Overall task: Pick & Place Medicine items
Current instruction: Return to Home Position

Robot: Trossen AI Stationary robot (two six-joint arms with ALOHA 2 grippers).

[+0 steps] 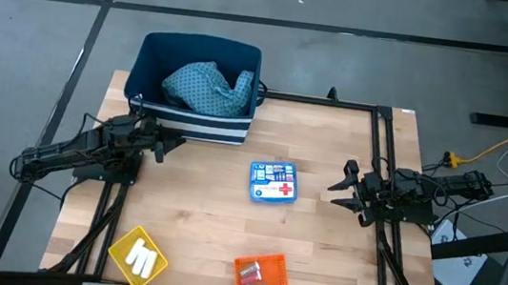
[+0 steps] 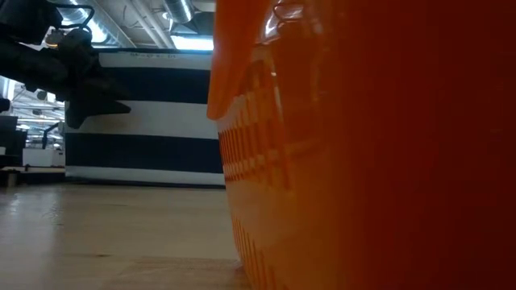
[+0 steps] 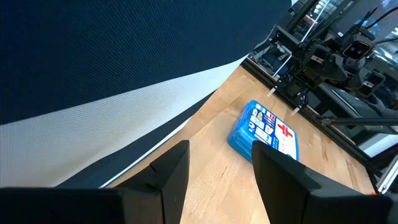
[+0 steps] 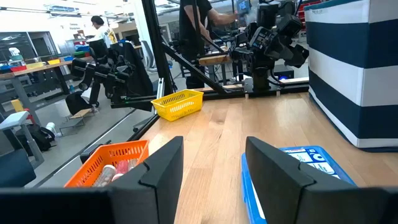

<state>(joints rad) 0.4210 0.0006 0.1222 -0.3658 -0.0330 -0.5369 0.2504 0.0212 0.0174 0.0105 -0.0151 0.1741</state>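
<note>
**Q:** Grippers?
**A:** I've got the left gripper (image 1: 162,144) at 10 o'clock on the table (image 1: 198,215), just beside the bin (image 1: 189,126). Fingers partly apart, nothing btwn them. The right gripper (image 1: 337,195) is at 3 o'clock, also partly open and empty.
**Q:** Meds?
**A:** Box (image 1: 273,183) lies flat near centre, btwn both grippers. White rolls (image 1: 139,259) are in the yellow tray (image 1: 140,237) at 7. Small pieces (image 1: 251,275) are in the orange tray (image 1: 277,265) at 6. Cloth (image 1: 207,89) is in the bin, 11 o'clock.
</note>
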